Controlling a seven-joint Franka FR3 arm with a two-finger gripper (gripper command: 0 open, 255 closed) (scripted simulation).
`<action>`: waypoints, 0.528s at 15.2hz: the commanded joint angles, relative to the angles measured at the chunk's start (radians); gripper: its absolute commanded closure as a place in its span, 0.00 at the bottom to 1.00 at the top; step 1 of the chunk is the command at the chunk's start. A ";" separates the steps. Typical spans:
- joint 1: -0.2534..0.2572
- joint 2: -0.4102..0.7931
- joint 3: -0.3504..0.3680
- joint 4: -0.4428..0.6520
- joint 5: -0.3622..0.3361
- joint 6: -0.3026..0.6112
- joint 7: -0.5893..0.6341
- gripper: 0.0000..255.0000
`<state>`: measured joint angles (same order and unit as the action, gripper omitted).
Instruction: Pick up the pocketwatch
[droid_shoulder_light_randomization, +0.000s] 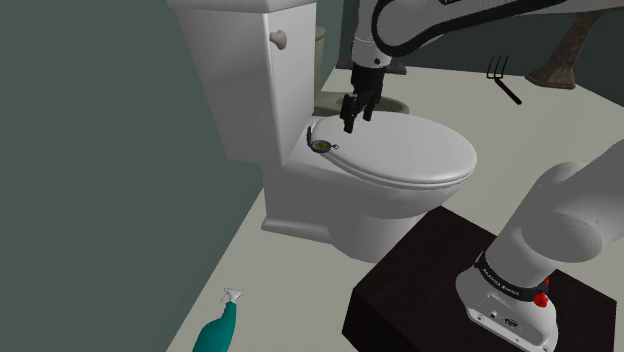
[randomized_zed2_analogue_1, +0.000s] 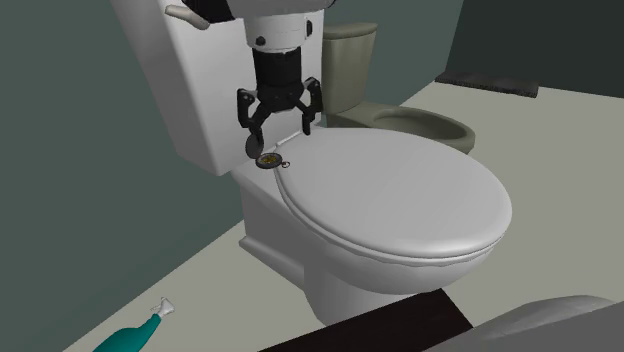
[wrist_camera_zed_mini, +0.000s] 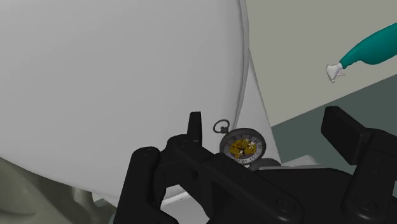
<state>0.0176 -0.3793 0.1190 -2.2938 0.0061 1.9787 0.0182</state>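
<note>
Tool (randomized_zed2_analogue_1: 278, 128) spread wide just above pocketwatch (randomized_zed2_analogue_1: 268, 158) at toilet lid (randomized_zed2_analogue_1: 400, 200) edge — wrist cam shows gold dial (wrist_camera_zed_mini: 242, 147).

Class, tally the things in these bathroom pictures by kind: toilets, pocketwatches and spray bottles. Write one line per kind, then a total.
toilets: 2, the white toilet and the beige toilet behind it
pocketwatch: 1, lying on the white toilet near its tank
spray bottle: 1, teal, on the floor
total: 4
</note>
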 joint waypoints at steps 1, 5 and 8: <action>-0.003 0.072 0.007 0.031 -0.019 0.048 -0.004 0.00; -0.006 0.217 0.023 0.091 -0.064 0.141 0.001 0.00; -0.007 0.328 0.032 0.150 -0.105 0.197 0.010 0.00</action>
<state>0.0102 -0.0929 0.1465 -2.1674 -0.0836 2.1561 0.0225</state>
